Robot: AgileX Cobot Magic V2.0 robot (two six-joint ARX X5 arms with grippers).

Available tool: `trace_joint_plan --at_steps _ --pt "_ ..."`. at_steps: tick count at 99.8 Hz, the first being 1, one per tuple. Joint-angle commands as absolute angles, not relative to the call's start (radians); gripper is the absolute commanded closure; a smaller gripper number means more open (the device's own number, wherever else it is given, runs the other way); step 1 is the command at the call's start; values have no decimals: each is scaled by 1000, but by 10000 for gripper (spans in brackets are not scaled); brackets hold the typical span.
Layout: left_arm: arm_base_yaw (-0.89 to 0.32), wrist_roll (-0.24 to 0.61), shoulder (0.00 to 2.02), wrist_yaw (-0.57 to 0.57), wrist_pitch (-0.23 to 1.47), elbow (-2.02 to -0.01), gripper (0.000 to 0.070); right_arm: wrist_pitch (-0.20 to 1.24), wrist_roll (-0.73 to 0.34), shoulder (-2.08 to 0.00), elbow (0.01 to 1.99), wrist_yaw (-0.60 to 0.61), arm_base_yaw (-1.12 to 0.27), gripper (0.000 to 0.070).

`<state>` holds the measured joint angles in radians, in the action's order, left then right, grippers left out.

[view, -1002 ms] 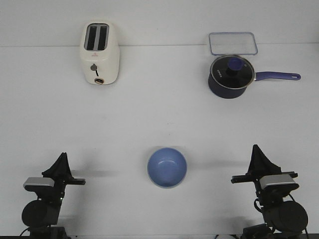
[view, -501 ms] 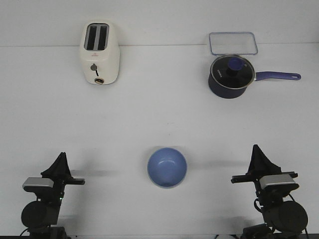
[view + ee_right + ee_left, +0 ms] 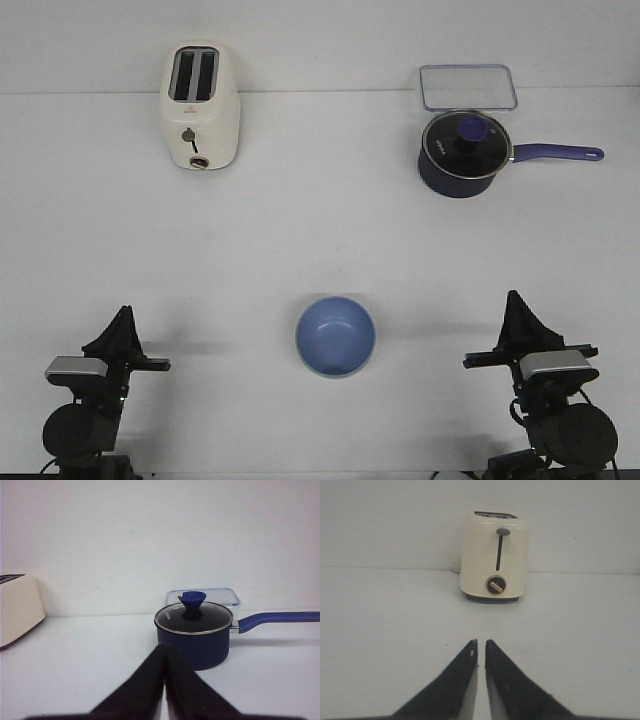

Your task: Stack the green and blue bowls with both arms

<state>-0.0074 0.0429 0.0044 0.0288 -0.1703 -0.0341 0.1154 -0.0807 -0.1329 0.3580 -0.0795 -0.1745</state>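
Observation:
The blue bowl (image 3: pixel 335 336) sits upright on the white table near the front edge, midway between my two arms. No green bowl shows in any view. My left gripper (image 3: pixel 122 318) rests at the front left, well to the left of the bowl; in the left wrist view (image 3: pixel 481 642) its fingers stand almost together with only a thin slit, holding nothing. My right gripper (image 3: pixel 515 305) rests at the front right, well to the right of the bowl; in the right wrist view (image 3: pixel 165 647) its tips touch, holding nothing.
A cream toaster (image 3: pixel 200 108) stands at the back left, seen too in the left wrist view (image 3: pixel 494 562). A dark navy saucepan (image 3: pixel 460 155) with glass lid and blue handle stands at the back right, with a clear lidded container (image 3: pixel 467 87) behind it.
The left arm has stayed in place. The bowl and the right arm have not moved.

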Motion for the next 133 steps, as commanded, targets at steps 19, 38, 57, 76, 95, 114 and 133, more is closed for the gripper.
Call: trace_joint_plan --at_steps 19,38,57,76,95,114,133 --pt "-6 38 3 27 -181 -14 685 104 150 -67 260 -36 -71 700" --pt "-6 38 3 27 -181 -14 685 86 281 -1 122 -15 -27 700" --pt "-6 38 3 27 -181 -14 685 -52 321 -1 12 -17 -27 700" --pt "-6 38 3 27 -181 -14 685 -24 305 -1 13 -17 -27 700" --pt "-6 38 3 27 -181 -14 685 -28 306 -1 13 -19 -27 700" --pt "-6 38 3 27 -181 -14 685 -29 306 -1 13 -19 -27 700" --pt "-6 38 3 27 -181 -14 685 -29 306 -1 13 -19 -27 700"
